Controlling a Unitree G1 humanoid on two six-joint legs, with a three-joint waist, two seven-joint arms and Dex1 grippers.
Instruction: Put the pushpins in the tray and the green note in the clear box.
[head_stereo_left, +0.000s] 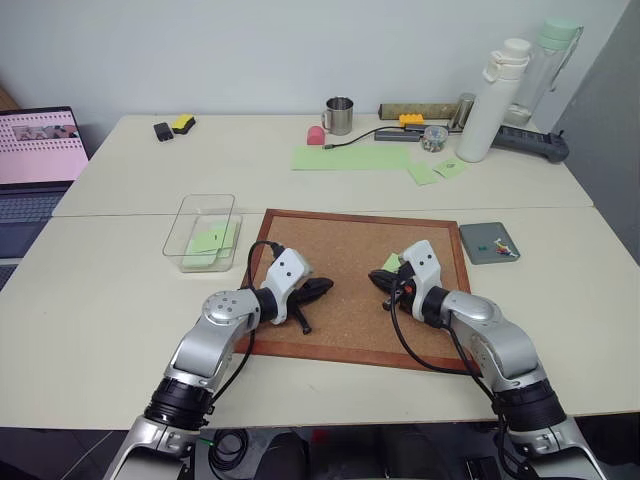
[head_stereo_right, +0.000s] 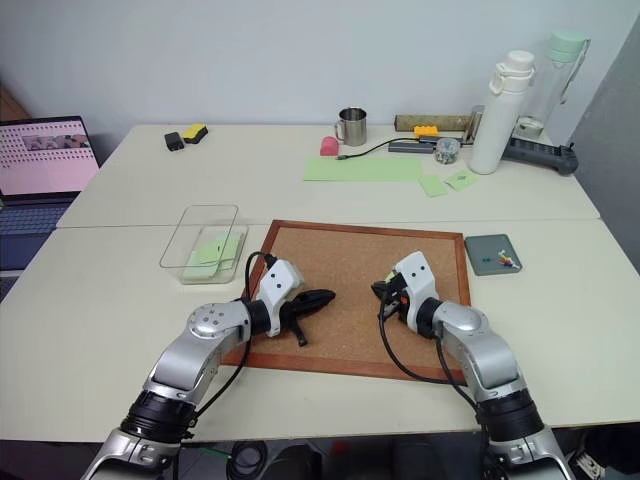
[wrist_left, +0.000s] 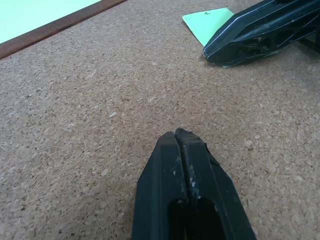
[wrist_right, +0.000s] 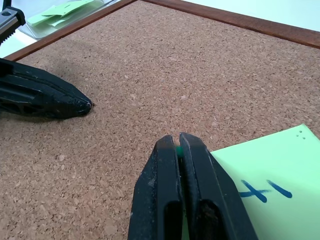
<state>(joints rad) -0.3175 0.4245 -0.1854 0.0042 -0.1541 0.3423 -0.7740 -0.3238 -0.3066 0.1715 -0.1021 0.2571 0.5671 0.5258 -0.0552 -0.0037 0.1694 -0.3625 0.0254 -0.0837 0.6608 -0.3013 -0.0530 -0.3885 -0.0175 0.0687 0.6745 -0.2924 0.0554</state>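
The green note (wrist_right: 270, 185), marked in blue ink, lies on the corkboard (head_stereo_left: 350, 240) near its right side. My right gripper (wrist_right: 178, 137) is shut at the note's edge, and the green head of a pushpin (wrist_right: 178, 150) shows between its fingertips. A little to the left, my left gripper (wrist_left: 179, 135) hovers low over bare cork, shut on nothing and pointing toward the right one. Off the board's right edge sits the dark grey tray (head_stereo_left: 485, 232) with a few pushpins (head_stereo_left: 500, 245) in it. The clear box (head_stereo_left: 205, 198), left of the board, holds green slips.
A laptop (head_stereo_left: 35, 160) stands at the far left. Along the back of the table are a mug (head_stereo_left: 340, 115), a long green sheet (head_stereo_left: 350, 157), loose green slips (head_stereo_left: 435, 170), two bottles (head_stereo_left: 495, 100) and a power strip (head_stereo_left: 530, 140).
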